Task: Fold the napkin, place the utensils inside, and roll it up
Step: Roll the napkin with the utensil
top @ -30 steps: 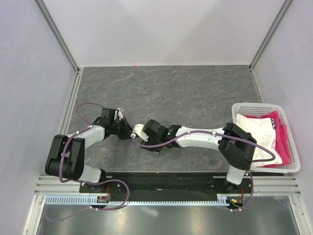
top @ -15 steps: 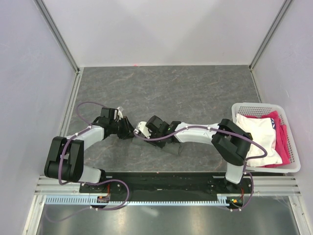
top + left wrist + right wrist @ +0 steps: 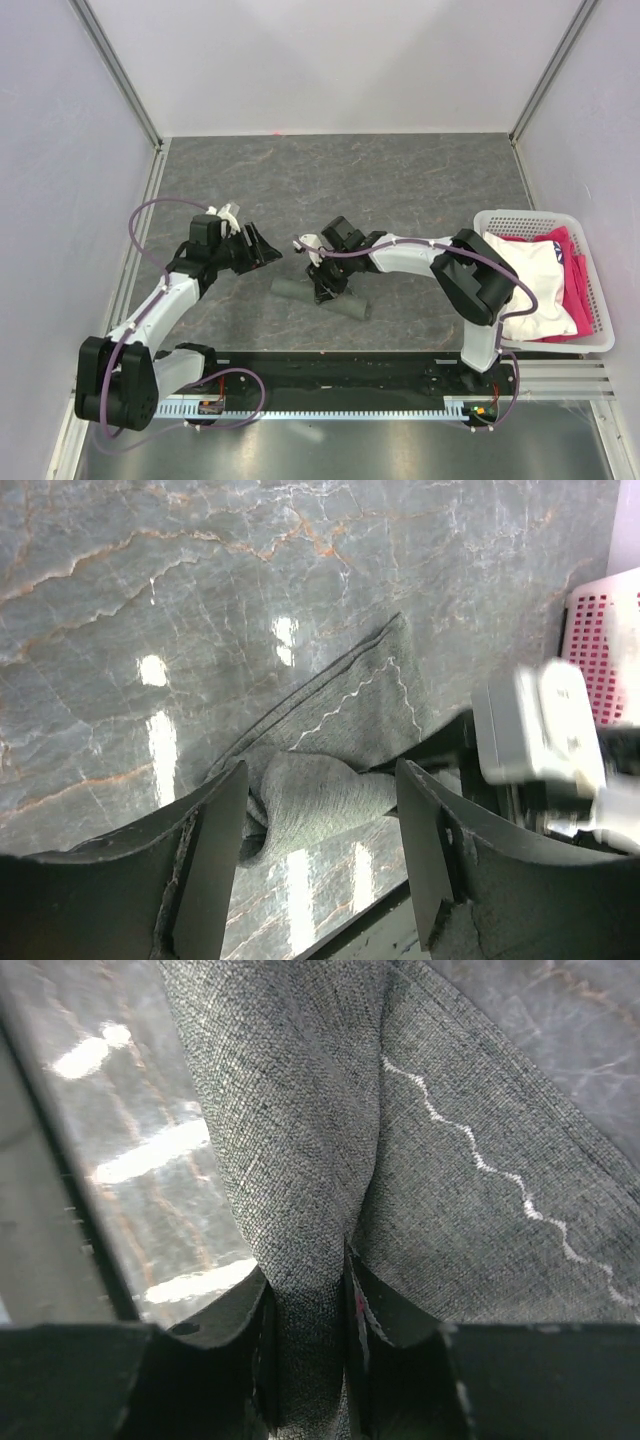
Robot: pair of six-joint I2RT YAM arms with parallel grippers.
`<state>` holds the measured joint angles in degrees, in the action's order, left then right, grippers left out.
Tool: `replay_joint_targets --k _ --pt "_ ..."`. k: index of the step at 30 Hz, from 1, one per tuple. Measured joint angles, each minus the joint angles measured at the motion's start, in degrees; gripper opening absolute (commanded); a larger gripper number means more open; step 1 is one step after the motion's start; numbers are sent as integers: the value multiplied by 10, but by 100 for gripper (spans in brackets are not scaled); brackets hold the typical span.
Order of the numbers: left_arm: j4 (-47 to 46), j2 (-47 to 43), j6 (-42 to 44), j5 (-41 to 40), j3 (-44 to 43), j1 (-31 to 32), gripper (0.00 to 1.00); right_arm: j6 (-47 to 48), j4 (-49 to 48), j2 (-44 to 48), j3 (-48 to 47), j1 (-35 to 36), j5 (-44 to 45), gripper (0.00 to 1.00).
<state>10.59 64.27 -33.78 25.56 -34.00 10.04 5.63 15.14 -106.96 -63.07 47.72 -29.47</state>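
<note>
Position: the dark grey cloth napkin (image 3: 296, 293) lies folded into a strip, its long axis crosswise under the right gripper (image 3: 325, 284), whose fingers are narrowed onto a fold of it. The left gripper (image 3: 268, 250) is spread wide and empty, with the strip's end ahead of and below it. The right arm is nearer. The right wrist view shows the pinch, and only the top view shows the whole strip. The orange utensils are not visible.

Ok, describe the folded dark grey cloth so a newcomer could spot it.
On the grey marbled tabletop, look near the front edge, about midway across. There a dark grey cloth strip lies flat, pinched by the right gripper. Unlike the white and pink fabrics in the white plastic basket, it is grey and folded.
</note>
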Motion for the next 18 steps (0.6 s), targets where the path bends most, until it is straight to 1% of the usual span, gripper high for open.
replay_joint_targets --k 7,9,13,18 --pt "-10 -31 0 5 45 0 59 -35 17 -61 -40 -43 -136 33" --pt "-19 -32 0 10 54 0 56 -41 28 -79 -53 -52 -166 33" --pt "-49 -27 0 26 69 0 52 -45 53 -109 -78 -67 -209 33" --pt "-85 1 -1 43 86 3 48 -46 72 -129 -94 -75 -241 33"
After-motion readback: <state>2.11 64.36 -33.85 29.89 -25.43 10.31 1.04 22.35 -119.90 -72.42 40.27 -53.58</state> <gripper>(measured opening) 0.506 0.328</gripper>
